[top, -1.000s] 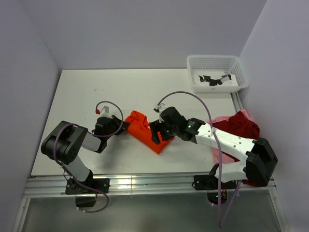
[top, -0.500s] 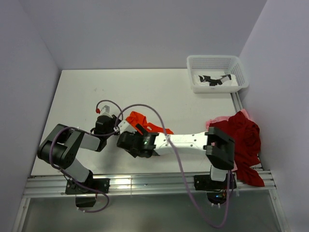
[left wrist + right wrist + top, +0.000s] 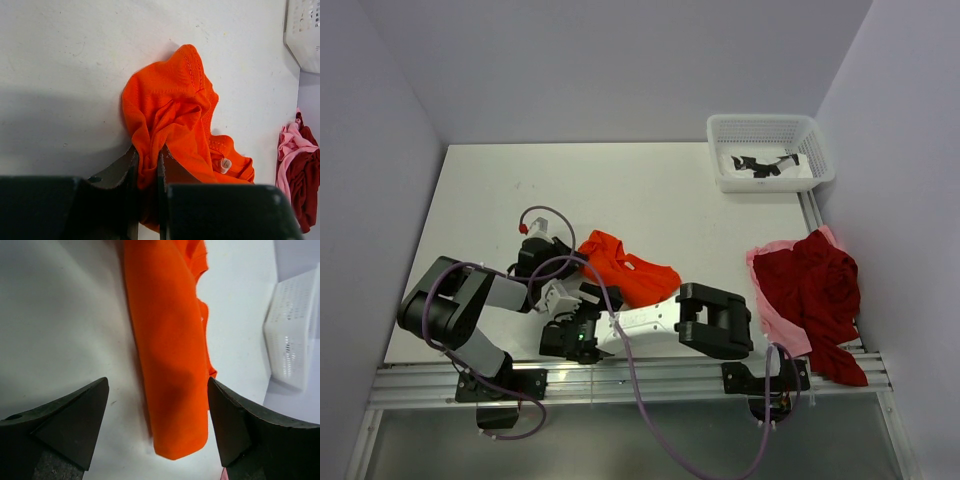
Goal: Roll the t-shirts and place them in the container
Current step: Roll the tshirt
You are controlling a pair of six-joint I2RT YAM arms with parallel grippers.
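Left gripper (image 3: 147, 152) pinches a fold of the orange t-shirt (image 3: 625, 272), bunched near the tabletop (image 3: 620, 180)'s middle; my right gripper (image 3: 157, 385) hangs wide open above it, holding nothing.

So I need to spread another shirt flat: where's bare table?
Free: the far side of the table, between the orange t-shirt and the back wall, left of the white basket. Crowded: the middle, where the left arm and right arm flank that shirt, and the right edge, under the dark red t-shirt and pink t-shirt.
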